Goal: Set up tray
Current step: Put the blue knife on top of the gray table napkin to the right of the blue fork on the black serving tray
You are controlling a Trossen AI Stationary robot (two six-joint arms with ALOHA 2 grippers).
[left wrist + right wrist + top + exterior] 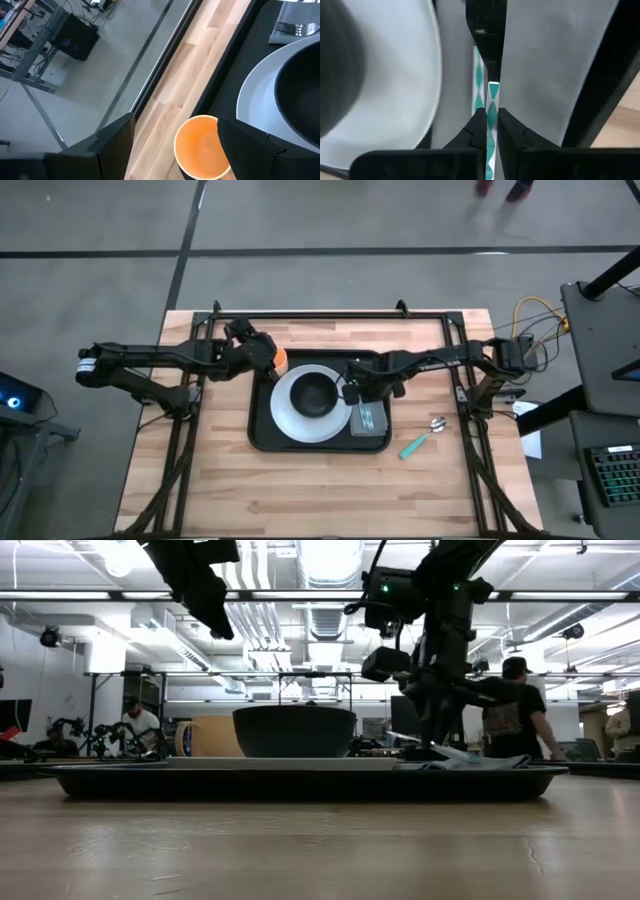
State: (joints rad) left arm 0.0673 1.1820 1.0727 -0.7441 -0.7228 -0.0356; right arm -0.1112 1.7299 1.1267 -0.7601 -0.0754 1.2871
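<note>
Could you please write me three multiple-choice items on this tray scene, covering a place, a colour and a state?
1. Where does the teal-handled spoon lie?
A. on the bare table, beside the tray's right-hand side
B. in the bowl
C. on the plate

2. What colour is the cup at the left hand?
A. blue
B. orange
C. green

3. How is the right hand set?
A. wide open above the bowl
B. shut on a teal-handled utensil
C. parked off the table

Key: 1 A, the high view shows it on wood outside the tray. 2 B, the left wrist view shows an orange cup. 3 B, the right wrist view shows the fingers pinching a teal handle over the grey napkin.
</note>
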